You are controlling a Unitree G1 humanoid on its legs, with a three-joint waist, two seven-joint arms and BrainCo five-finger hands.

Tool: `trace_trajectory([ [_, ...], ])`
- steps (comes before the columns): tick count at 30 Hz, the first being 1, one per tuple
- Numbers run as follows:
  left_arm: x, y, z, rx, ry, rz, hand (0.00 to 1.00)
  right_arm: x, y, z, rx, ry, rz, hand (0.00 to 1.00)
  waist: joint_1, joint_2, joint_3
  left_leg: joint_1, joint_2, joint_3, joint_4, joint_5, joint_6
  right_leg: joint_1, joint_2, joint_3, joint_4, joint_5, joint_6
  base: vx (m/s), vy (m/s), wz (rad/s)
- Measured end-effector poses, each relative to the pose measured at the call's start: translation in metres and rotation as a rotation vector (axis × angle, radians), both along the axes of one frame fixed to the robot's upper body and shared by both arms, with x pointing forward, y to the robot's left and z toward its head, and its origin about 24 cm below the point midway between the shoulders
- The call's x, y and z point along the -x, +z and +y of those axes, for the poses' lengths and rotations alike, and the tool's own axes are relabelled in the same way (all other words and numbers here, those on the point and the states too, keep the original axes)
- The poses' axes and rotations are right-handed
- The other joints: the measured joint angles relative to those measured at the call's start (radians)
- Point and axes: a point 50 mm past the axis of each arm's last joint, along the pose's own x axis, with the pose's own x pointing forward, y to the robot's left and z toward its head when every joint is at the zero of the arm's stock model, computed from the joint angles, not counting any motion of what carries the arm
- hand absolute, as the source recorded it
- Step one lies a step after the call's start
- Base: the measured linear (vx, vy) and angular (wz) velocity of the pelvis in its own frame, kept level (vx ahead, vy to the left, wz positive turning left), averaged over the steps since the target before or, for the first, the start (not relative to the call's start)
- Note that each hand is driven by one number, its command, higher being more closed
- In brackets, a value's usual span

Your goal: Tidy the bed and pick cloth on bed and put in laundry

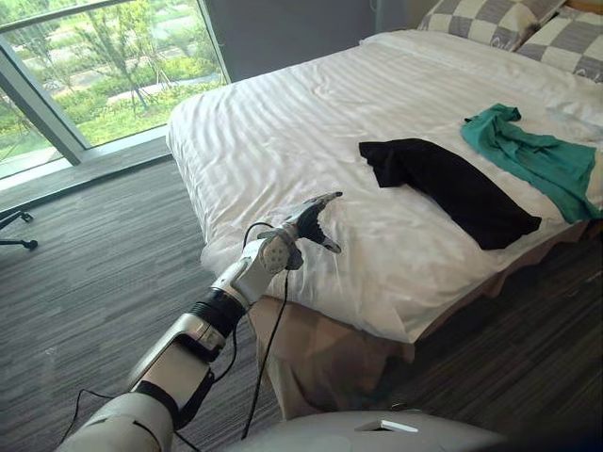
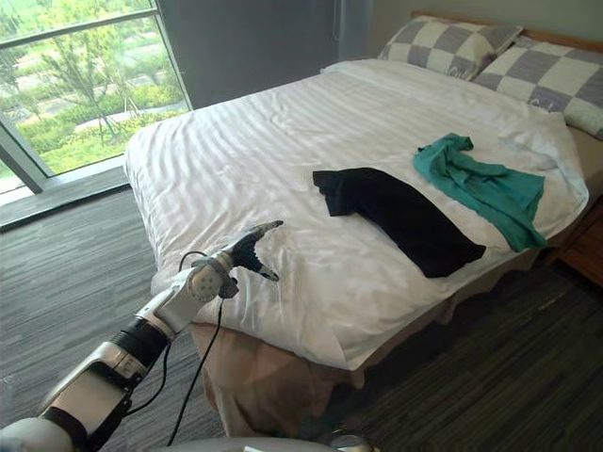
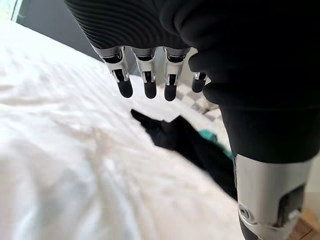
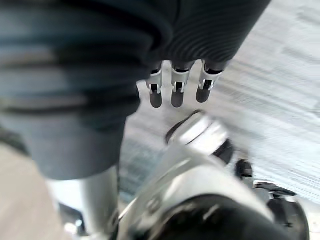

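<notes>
No legible text, no labels or numbers, plain bed [image 2: 236, 169], plain black cloth [image 2: 396, 217]

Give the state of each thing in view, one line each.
left hand: open, empty, by the bed's near corner.
right hand: open, empty, above the floor.
black cloth: spread on the bed, untouched.
green cloth: crumpled near the bed's edge, untouched.
bed: cover wrinkled.

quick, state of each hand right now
Left hand: open, empty, over the bed edge.
Right hand: open, empty.
</notes>
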Motion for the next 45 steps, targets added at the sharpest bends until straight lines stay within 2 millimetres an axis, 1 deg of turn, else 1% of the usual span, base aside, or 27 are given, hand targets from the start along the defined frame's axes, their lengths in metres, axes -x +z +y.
trace_trajectory([
  [2,-0.005,-0.009,0.007,-0.072,0.068,0.048,0.0,-0.007,0.002,-0.005,0.007,0.012,-0.028,0.0,-0.009,0.005,0.041,-0.013,-0.009,0.016,0.0,0.0,0.001,-0.019,-0.009,0.018,0.001,0.014,0.011,-0.07,0.044,-0.22],
  [4,-0.01,-0.016,0.014,-0.148,0.141,0.083,0.0,-0.024,0.005,-0.01,0.017,0.027,-0.078,0.0,-0.027,0.019,0.078,-0.04,-0.025,0.02,0.0,-0.001,0.003,-0.051,-0.02,0.038,0.007,0.027,0.018,-0.06,0.068,-0.09],
  [5,-0.013,-0.018,0.02,-0.185,0.197,0.095,0.0,-0.035,0.007,-0.013,0.023,0.037,-0.113,0.0,-0.032,0.018,0.109,-0.054,-0.032,0.037,0.001,-0.003,0.006,-0.076,-0.029,0.05,0.016,0.034,0.027,-0.04,0.089,-0.15],
  [6,-0.016,-0.017,0.026,-0.198,0.269,0.097,1.0,-0.045,0.009,-0.015,0.031,0.046,-0.146,0.0,-0.034,0.017,0.133,-0.067,-0.042,0.043,0.001,-0.004,0.009,-0.098,-0.036,0.06,0.019,0.044,0.031,-0.01,0.072,-0.17],
  [8,-0.021,-0.014,0.033,-0.211,0.342,0.076,1.0,-0.055,0.012,-0.018,0.044,0.055,-0.183,0.0,-0.038,0.013,0.161,-0.081,-0.05,0.051,0.001,-0.001,0.017,-0.114,-0.044,0.068,0.022,0.054,0.035,0.02,0.063,-0.07],
  [9,-0.024,-0.009,0.04,-0.222,0.402,0.053,1.0,-0.059,0.014,-0.019,0.051,0.062,-0.208,0.0,-0.04,0.01,0.166,-0.09,-0.055,0.062,0.002,0.004,0.031,-0.133,-0.049,0.074,0.032,0.06,0.036,0.04,0.06,-0.08],
  [10,-0.025,-0.007,0.043,-0.218,0.433,0.052,1.0,-0.061,0.015,-0.019,0.054,0.066,-0.221,0.0,-0.041,0.006,0.169,-0.089,-0.057,0.067,0.002,0.004,0.036,-0.136,-0.05,0.082,0.04,0.059,0.036,0.04,0.043,-0.08],
  [14,-0.03,-0.003,0.05,-0.214,0.5,0.066,1.0,-0.07,0.017,-0.015,0.057,0.112,-0.257,0.0,-0.044,0.001,0.173,-0.079,-0.061,0.073,0.006,0.008,0.045,-0.136,-0.052,0.093,0.052,0.048,0.037,0.05,0.015,-0.08],
  [17,-0.026,-0.013,0.051,-0.178,0.529,0.103,1.0,-0.074,0.018,-0.011,0.054,0.153,-0.266,0.0,-0.045,0.0,0.175,-0.056,-0.058,0.08,0.006,0.007,0.043,-0.133,-0.046,0.092,0.086,0.019,0.032,0.06,-0.036,-0.05],
  [19,-0.021,-0.022,0.052,-0.104,0.541,0.138,1.0,-0.075,0.018,-0.01,0.061,0.186,-0.262,0.0,-0.047,0.001,0.175,-0.036,-0.056,0.075,0.004,0.005,0.04,-0.123,-0.047,0.076,0.107,-0.003,0.029,0.04,-0.046,0.02],
  [22,-0.013,-0.033,0.049,-0.012,0.527,0.149,1.0,-0.071,0.017,-0.009,0.062,0.192,-0.251,0.0,-0.048,0.001,0.176,-0.012,-0.052,0.048,0.002,0.004,0.038,-0.084,-0.047,0.049,0.109,-0.02,0.027,0.05,-0.035,0.24],
  [25,0.0,-0.042,0.041,0.133,0.488,0.148,1.0,-0.073,0.017,-0.009,0.071,0.214,-0.246,0.0,-0.044,0.0,0.175,-0.003,-0.052,0.003,0.002,0.004,0.036,-0.052,-0.051,0.006,0.109,-0.036,0.027,0.05,-0.025,0.39],
  [26,0.009,-0.046,0.035,0.192,0.462,0.152,1.0,-0.072,0.017,-0.009,0.074,0.221,-0.238,0.0,-0.04,-0.001,0.175,0.001,-0.053,-0.02,0.002,0.005,0.036,-0.034,-0.054,-0.012,0.105,-0.04,0.028,0.07,-0.019,0.48],
  [28,0.026,-0.051,0.022,0.264,0.403,0.164,1.0,-0.067,0.014,-0.009,0.071,0.204,-0.212,0.0,-0.013,-0.002,0.171,0.005,-0.057,-0.053,0.002,0.005,0.036,-0.012,-0.059,-0.041,0.098,-0.047,0.032,0.07,-0.009,0.44],
  [30,0.042,-0.054,0.014,0.315,0.37,0.183,1.0,-0.063,0.013,-0.008,0.069,0.185,-0.197,0.0,0.007,-0.005,0.17,0.004,-0.061,-0.087,0.002,0.005,0.037,0.006,-0.062,-0.068,0.084,-0.05,0.033,0.04,-0.001,0.42],
  [32,0.06,-0.061,0.013,0.352,0.352,0.222,1.0,-0.063,0.011,-0.006,0.062,0.163,-0.188,0.0,0.028,-0.011,0.166,0.002,-0.064,-0.117,0.002,0.005,0.037,0.024,-0.062,-0.088,0.067,-0.051,0.034,0.06,0.0,0.34],
  [34,0.084,-0.072,0.014,0.401,0.362,0.281,1.0,-0.067,0.009,0.002,0.037,0.14,-0.186,0.0,0.046,-0.02,0.155,-0.008,-0.07,-0.158,0.003,0.005,0.037,0.04,-0.063,-0.111,0.047,-0.053,0.036,0.07,0.011,0.39],
  [35,0.089,-0.075,0.015,0.416,0.37,0.3,1.0,-0.066,0.008,0.003,0.035,0.141,-0.179,0.0,0.052,-0.02,0.148,-0.014,-0.071,-0.166,0.004,0.005,0.037,0.041,-0.063,-0.118,0.042,-0.054,0.036,0.07,0.011,0.39],
  [36,0.103,-0.083,0.017,0.431,0.387,0.338,1.0,-0.062,0.007,0.003,0.032,0.135,-0.16,0.0,0.064,-0.024,0.131,-0.025,-0.074,-0.187,0.005,0.005,0.037,0.041,-0.063,-0.13,0.033,-0.054,0.036,0.13,-0.004,0.27],
  [37,0.118,-0.094,0.022,0.475,0.435,0.393,0.0,-0.062,0.006,0.003,0.031,0.132,-0.152,0.0,0.073,-0.028,0.12,-0.029,-0.075,-0.213,0.006,0.005,0.037,0.044,-0.063,-0.138,0.029,-0.054,0.036,0.11,-0.006,0.22],
  [38,0.125,-0.098,0.024,0.495,0.456,0.413,0.0,-0.063,0.006,0.004,0.03,0.129,-0.155,0.0,0.079,-0.03,0.119,-0.029,-0.076,-0.225,0.006,0.005,0.037,0.047,-0.062,-0.142,0.027,-0.054,0.036,0.12,-0.023,0.14],
  [39,0.135,-0.106,0.026,0.514,0.495,0.447,0.0,-0.063,0.006,0.005,0.025,0.122,-0.157,0.0,0.091,-0.035,0.115,-0.029,-0.076,-0.25,0.006,0.005,0.037,0.056,-0.06,-0.152,0.016,-0.054,0.035,0.08,-0.031,0.21],
  [40,0.145,-0.116,0.028,0.563,0.569,0.488,0.0,-0.063,0.006,0.007,0.02,0.12,-0.155,0.0,0.095,-0.041,0.112,-0.027,-0.076,-0.27,0.006,0.005,0.037,0.072,-0.059,-0.164,0.004,-0.054,0.035,0.09,-0.036,0.26],
  [41,0.149,-0.121,0.028,0.595,0.609,0.512,0.0,-0.063,0.005,0.007,0.016,0.116,-0.154,0.0,0.099,-0.043,0.11,-0.026,-0.077,-0.277,0.006,0.005,0.037,0.08,-0.059,-0.172,-0.001,-0.054,0.035,0.08,-0.037,0.32],
  [43,0.168,-0.146,0.028,0.708,0.801,0.614,0.0,-0.062,0.004,0.01,0.006,0.119,-0.139,0.0,0.123,-0.048,0.106,-0.008,-0.076,-0.297,0.002,0.005,0.036,0.114,-0.055,-0.187,-0.017,-0.054,0.035,0.04,-0.03,0.17],
  [44,0.174,-0.153,0.028,0.736,0.856,0.635,0.0,-0.063,0.004,0.01,0.005,0.122,-0.138,0.0,0.125,-0.049,0.104,-0.001,-0.076,-0.301,0.002,0.004,0.035,0.122,-0.054,-0.188,-0.021,-0.054,0.035,0.02,-0.033,0.02],
  [45,0.186,-0.165,0.023,0.786,0.948,0.675,0.0,-0.064,0.004,0.011,0.003,0.131,-0.137,0.0,0.128,-0.049,0.102,0.01,-0.074,-0.313,0.001,0.001,0.032,0.138,-0.052,-0.194,-0.026,-0.054,0.036,0.01,-0.034,0.02],
])
